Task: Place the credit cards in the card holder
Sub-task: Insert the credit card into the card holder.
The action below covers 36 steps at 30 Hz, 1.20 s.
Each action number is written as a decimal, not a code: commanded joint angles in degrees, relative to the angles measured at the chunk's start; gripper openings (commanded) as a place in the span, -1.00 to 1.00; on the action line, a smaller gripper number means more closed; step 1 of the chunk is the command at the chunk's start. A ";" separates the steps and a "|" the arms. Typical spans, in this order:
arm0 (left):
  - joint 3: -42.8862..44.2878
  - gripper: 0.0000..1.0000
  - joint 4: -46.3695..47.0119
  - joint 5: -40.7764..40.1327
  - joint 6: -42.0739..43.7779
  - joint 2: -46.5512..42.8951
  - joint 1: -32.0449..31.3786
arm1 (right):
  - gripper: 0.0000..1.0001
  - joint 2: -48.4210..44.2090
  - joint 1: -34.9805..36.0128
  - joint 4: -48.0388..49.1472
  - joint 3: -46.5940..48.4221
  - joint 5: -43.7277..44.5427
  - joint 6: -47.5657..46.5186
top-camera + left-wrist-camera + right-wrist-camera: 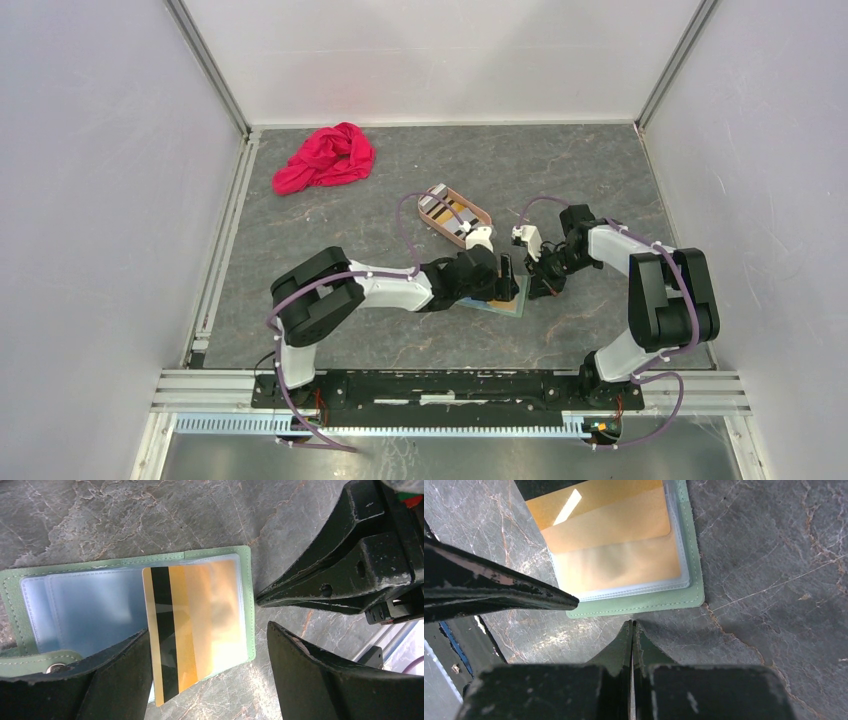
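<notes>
Nearest the arm bases, the card holder [245, 575] lies open on the counter [600, 180], clear pockets up. An orange card [200, 620] sits part-way in the outer pocket. It is skewed, and its dark-striped end projects past the holder's edge.

The left end effector [207, 640] hangs over the card with its fingers spread wide on either side, clamping nothing. Whether one finger brushes the card's edge cannot be told. The right end effector [631, 626] is pressed together and empty, its tip just beside the holder's green border.

The step in hand appears to be seating this card. Recommended procedure:
- Square the card to the pocket mouth before pushing, since a skewed edge is likely to catch on the seam
- Push on the projecting striped end, along the pocket's axis
- Keep the closed right tip against the border as a stop, so the holder does not slide

Farther back, a tray [478, 208] holds further cards [445, 212]. Beyond it lies a red cloth [325, 158]
</notes>
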 commanded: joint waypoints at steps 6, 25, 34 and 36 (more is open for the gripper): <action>4.86 0.70 -6.45 -8.76 5.72 0.79 -3.89 | -1.00 0.88 -0.04 0.68 0.28 -3.85 0.81; 9.51 1.00 -15.58 -11.96 9.99 1.05 -4.88 | -1.00 2.61 -1.18 -0.39 0.64 -7.25 0.56; 10.89 1.00 -17.01 -10.67 10.70 1.38 -5.02 | -1.00 2.81 -1.23 -0.47 0.69 -7.20 0.47; 10.85 1.00 -16.29 -9.64 10.55 1.63 -5.06 | -1.00 2.86 -1.28 -0.62 0.72 -7.23 0.39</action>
